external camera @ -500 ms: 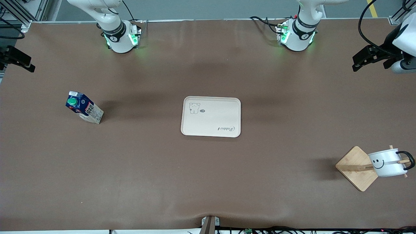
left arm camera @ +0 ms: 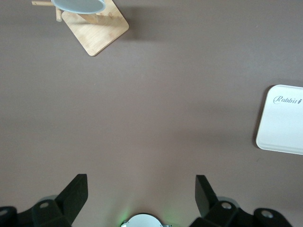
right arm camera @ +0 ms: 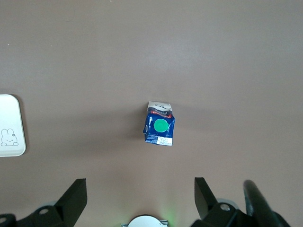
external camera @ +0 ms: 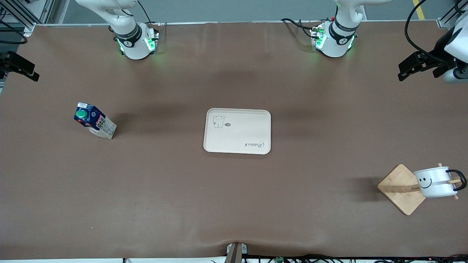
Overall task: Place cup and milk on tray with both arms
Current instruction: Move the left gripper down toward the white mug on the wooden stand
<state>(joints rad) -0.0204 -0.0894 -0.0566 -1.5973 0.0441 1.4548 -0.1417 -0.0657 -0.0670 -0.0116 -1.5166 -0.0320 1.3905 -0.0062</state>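
The beige tray [external camera: 237, 130] lies flat at the table's middle, with nothing on it. The blue milk [external camera: 94, 125] with its green cap stands toward the right arm's end; it also shows in the right wrist view [right arm camera: 160, 125]. The white smiley cup [external camera: 435, 182] hangs on a peg of a wooden stand toward the left arm's end, and its rim shows in the left wrist view [left arm camera: 78, 4]. My left gripper [external camera: 416, 65] is open and empty, high over the table's edge at the left arm's end. My right gripper [external camera: 20, 65] is open and empty over the edge at the right arm's end.
The stand's square wooden base [external camera: 400, 188] sits beside the cup and also shows in the left wrist view [left arm camera: 97, 28]. The tray's edge shows in the left wrist view [left arm camera: 284, 120] and the right wrist view [right arm camera: 9, 125]. Brown table cover [external camera: 234, 201] lies under everything.
My left gripper has shifted slightly toward the table's end. The right gripper, milk, cup and tray have not moved.
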